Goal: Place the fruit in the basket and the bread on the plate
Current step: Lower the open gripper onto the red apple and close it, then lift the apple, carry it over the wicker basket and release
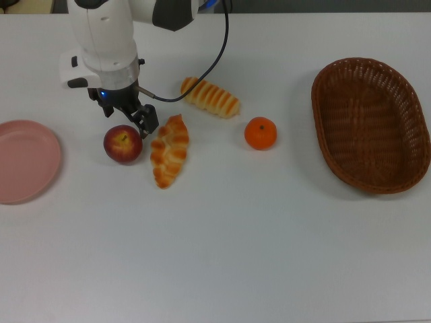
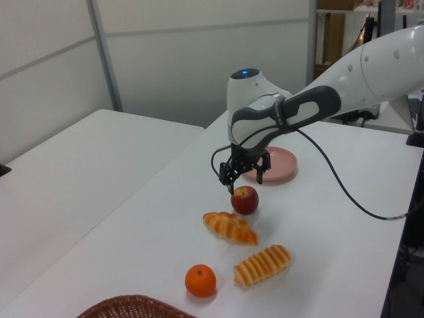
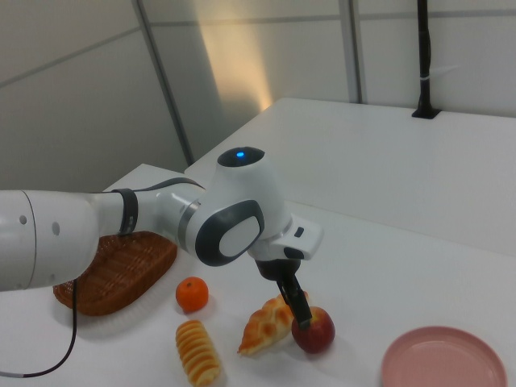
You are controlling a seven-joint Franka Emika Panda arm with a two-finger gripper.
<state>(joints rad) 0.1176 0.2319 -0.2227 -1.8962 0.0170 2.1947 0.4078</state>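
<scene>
Claw (image 1: 124, 116) hangs just above the apple (image 1: 122, 144), fingers spread open, nothing between them; in the left view the claw (image 2: 244, 173) sits over the apple (image 2: 245, 199) with a small gap visible. In the right view one finger comes down beside the apple (image 3: 314, 330), contact cannot be told.

Apple rests on the white worktop (image 1: 222, 256), just beside the braided roll (image 1: 169, 150) on the top view's left, narrow gap between them. Striped roll (image 1: 210, 97) lies behind the braided one, angled, apart from it. Mandarin (image 1: 260, 132) sits near the striped roll's right end in the top view, not touching.

Pink plate (image 1: 27, 161) is at the top view's left edge, partly cut off by the frame, empty, with bare worktop between it and the apple. Wicker basket (image 1: 371, 124) lies at the top view's right edge, empty, well apart from the mandarin with open worktop between.

Front half of the worktop in the top view is bare. A black cable (image 1: 215, 57) loops from the arm over the worktop behind the striped roll.
</scene>
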